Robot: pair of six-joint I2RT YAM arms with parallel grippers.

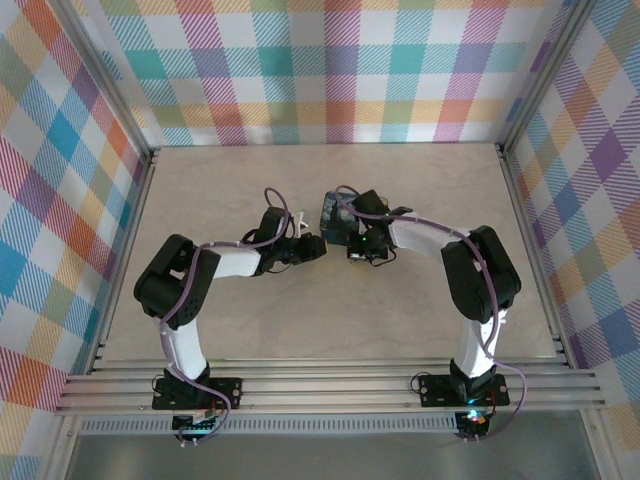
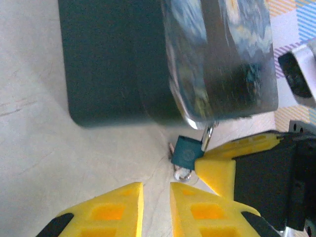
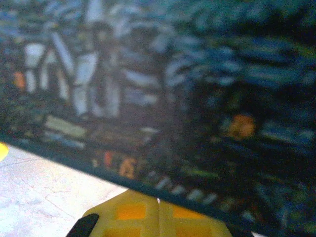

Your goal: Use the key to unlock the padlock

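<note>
– Nearest the lens, what were those yellow wedges?

– They belonged to the left gripper (image 2: 157, 205). Its jaws stood a narrow way apart with nothing between them, low over the table (image 1: 300, 330) and aimed at the lock. I judged it was lined up to take hold, not yet holding.

– And where was the lock itself?

– Near the middle of the table, a little toward the far edge, where both arms met. The small teal padlock (image 2: 186, 150) hung by its shackle (image 2: 208, 133) from the front of a dark box with a painted lid (image 2: 113, 64), and its body lay down on the tabletop just ahead of the left fingers.

– Any key?

– A small silvery piece (image 2: 181, 174) lay against the padlock's lower edge. Key or ring, I could not tell. Neither gripper had it.

– The right side, then?

– The right gripper (image 2: 207, 160) came in from that side with its jaws pressed together, tips touching the padlock's flank. From its own wrist camera the fingers met with no gap, close under the box's printed side. My guess was that it braced the lock so it would not swing. Whether it pinched an edge, I could not say.

– So the lock was not open?

– Shackle seated, as far as it showed.
</note>
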